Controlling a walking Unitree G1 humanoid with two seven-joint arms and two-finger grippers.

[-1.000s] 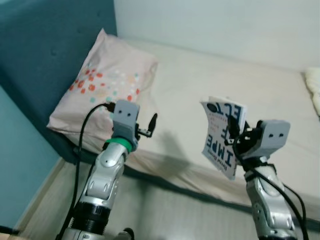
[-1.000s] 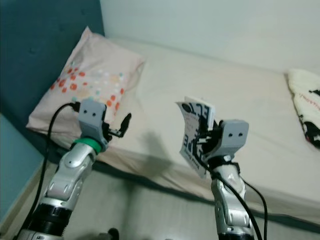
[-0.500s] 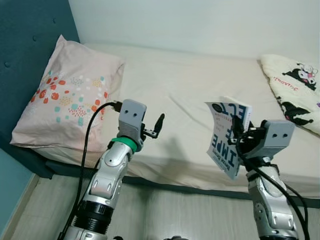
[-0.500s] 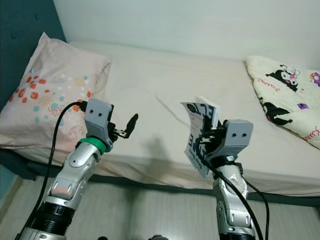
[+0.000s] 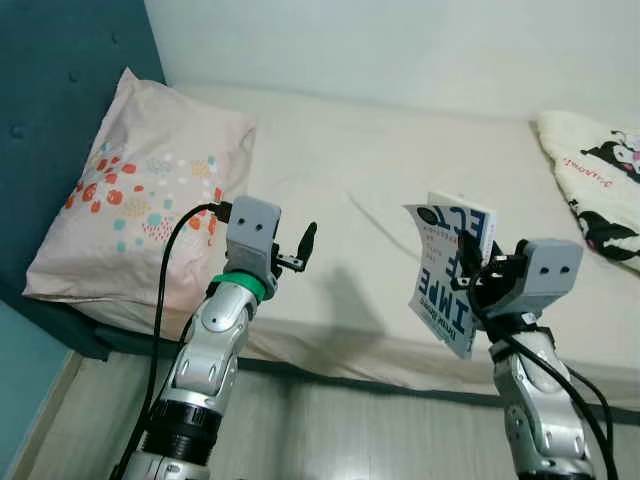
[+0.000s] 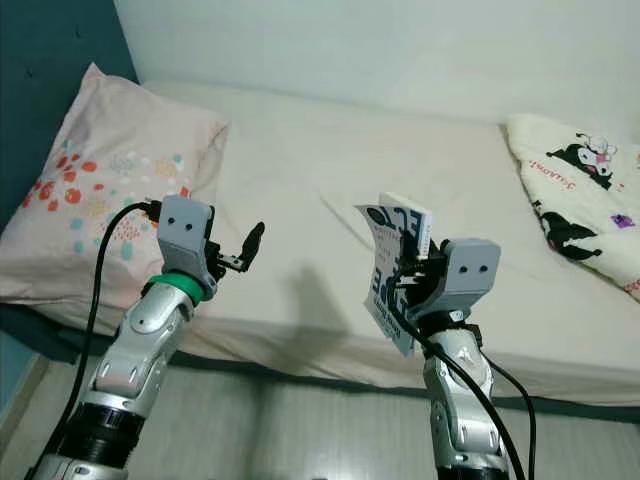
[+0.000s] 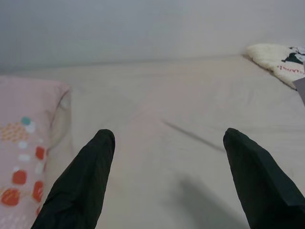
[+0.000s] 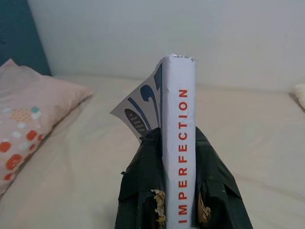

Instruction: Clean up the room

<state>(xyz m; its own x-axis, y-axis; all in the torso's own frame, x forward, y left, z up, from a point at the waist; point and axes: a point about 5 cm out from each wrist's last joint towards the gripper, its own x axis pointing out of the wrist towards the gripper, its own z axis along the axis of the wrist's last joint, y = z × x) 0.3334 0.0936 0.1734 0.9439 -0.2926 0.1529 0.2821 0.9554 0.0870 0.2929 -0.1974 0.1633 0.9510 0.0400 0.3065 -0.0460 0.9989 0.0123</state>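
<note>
My right gripper (image 5: pixel 482 277) is shut on a white paperback book (image 5: pixel 449 272) with blue and red lettering, held upright above the near edge of the bed (image 5: pixel 400 190). In the right wrist view the book's spine (image 8: pixel 179 143) reads "IMPERFECTION" and stands between the two black fingers (image 8: pixel 143 186). My left gripper (image 5: pixel 304 246) is raised over the bed's near edge to the left of the book. It is open and holds nothing, and its two fingers (image 7: pixel 81 186) stand wide apart in the left wrist view.
A pink pillow (image 5: pixel 140 190) with coloured dots leans against the teal headboard (image 5: pixel 60 110) at the bed's left end. A cream blanket (image 6: pixel 580 190) with cartoon prints lies at the right end. A pale wall runs behind the bed, and wooden floor (image 5: pixel 330 430) lies below me.
The camera has swung right and then slightly back left, so the blanket came into view. Both arms keep their pose, and the book stays in the right gripper.
</note>
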